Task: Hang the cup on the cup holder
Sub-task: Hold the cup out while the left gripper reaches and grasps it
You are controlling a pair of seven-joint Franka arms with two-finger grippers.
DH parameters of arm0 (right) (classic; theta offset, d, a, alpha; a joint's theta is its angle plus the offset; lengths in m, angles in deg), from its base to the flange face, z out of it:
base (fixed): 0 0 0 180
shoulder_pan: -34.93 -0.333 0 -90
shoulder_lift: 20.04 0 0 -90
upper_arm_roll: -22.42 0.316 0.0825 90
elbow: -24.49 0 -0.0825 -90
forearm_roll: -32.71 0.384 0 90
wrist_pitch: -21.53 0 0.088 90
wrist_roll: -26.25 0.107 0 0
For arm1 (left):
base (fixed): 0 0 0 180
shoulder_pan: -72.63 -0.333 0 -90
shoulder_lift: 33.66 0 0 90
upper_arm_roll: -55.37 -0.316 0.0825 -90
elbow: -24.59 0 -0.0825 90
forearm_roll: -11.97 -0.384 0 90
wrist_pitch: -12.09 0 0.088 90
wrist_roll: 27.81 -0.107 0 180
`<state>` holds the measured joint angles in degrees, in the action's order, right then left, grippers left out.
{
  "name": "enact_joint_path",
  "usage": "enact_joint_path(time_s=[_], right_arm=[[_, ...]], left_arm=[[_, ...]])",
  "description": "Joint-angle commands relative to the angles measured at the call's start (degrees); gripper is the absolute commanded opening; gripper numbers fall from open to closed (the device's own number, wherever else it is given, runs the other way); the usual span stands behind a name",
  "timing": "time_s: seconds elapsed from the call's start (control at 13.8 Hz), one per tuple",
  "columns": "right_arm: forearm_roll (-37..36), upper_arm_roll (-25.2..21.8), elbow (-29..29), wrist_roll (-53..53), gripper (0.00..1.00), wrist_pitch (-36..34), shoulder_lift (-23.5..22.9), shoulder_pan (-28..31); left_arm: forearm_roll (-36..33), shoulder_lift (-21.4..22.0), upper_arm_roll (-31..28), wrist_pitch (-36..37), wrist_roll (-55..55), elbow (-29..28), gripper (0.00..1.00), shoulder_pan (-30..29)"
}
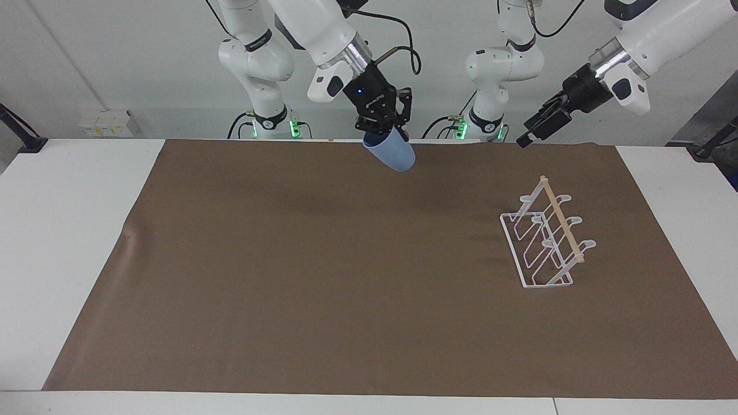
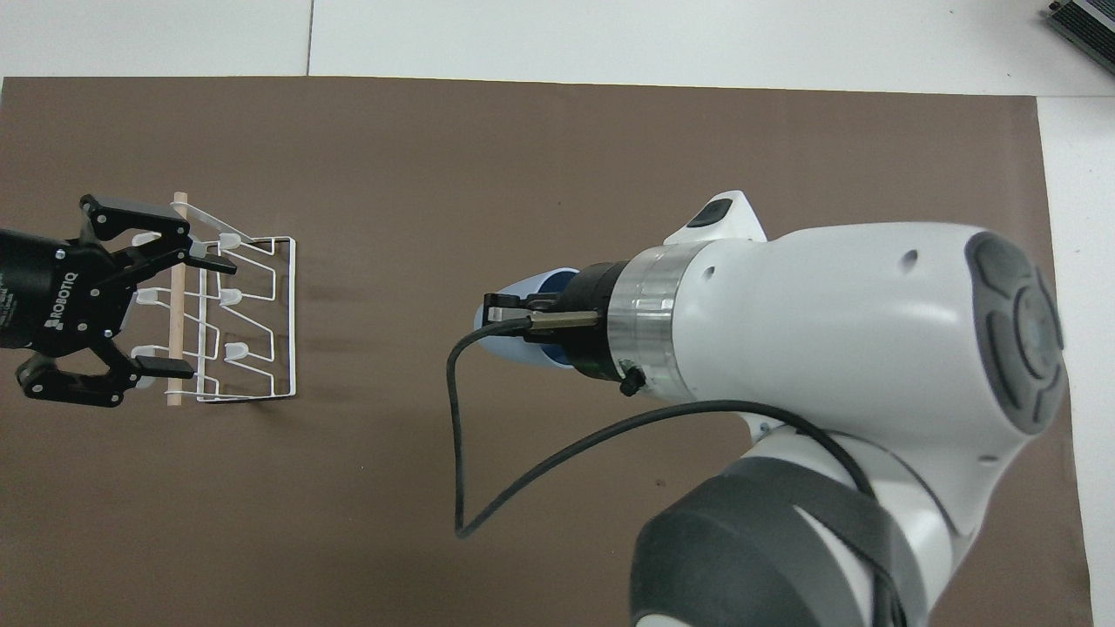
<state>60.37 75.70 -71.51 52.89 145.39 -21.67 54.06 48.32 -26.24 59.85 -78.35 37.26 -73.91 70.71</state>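
The light-blue cup [image 1: 395,154] hangs tilted in the air, base pointing down toward the left arm's end, and my right gripper [image 1: 387,136] is shut on its rim. This is over the brown mat, near the table's middle. From overhead, much of the cup [image 2: 510,347] shows around the right gripper's fingers. The white wire cup holder [image 1: 545,242] with its wooden rod stands on the mat at the left arm's end, with no cups on it. My left gripper [image 1: 526,138] hovers open, high up. In the overhead view the left gripper [image 2: 196,313] overlaps the cup holder [image 2: 261,313].
A brown mat [image 1: 317,276] covers most of the white table [image 1: 69,242]. The arm bases stand along the table's edge by the wall. A small pale box [image 1: 106,122] sits against the wall at the right arm's end.
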Motion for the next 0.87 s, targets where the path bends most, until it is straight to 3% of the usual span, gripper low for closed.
enact_joint_path(time_s=[0.0,0.29,0.79], right_arm=[[1.96,2.27,-0.86,6.03,0.0,7.68,0.31,-2.84],[1.96,2.27,-1.56,15.88,0.0,20.8,-0.74,-7.96],[1.96,2.27,-1.47,25.46,0.0,25.55,-0.83,-11.66]], left_arm=[[6.61,4.44,0.09,-8.5,16.35,-7.92,1.0,0.07],[10.41,7.43,0.18,-15.11,20.71,-14.26,1.0,1.65],[11.47,7.52,0.09,-7.23,19.92,-13.21,1.0,2.01]])
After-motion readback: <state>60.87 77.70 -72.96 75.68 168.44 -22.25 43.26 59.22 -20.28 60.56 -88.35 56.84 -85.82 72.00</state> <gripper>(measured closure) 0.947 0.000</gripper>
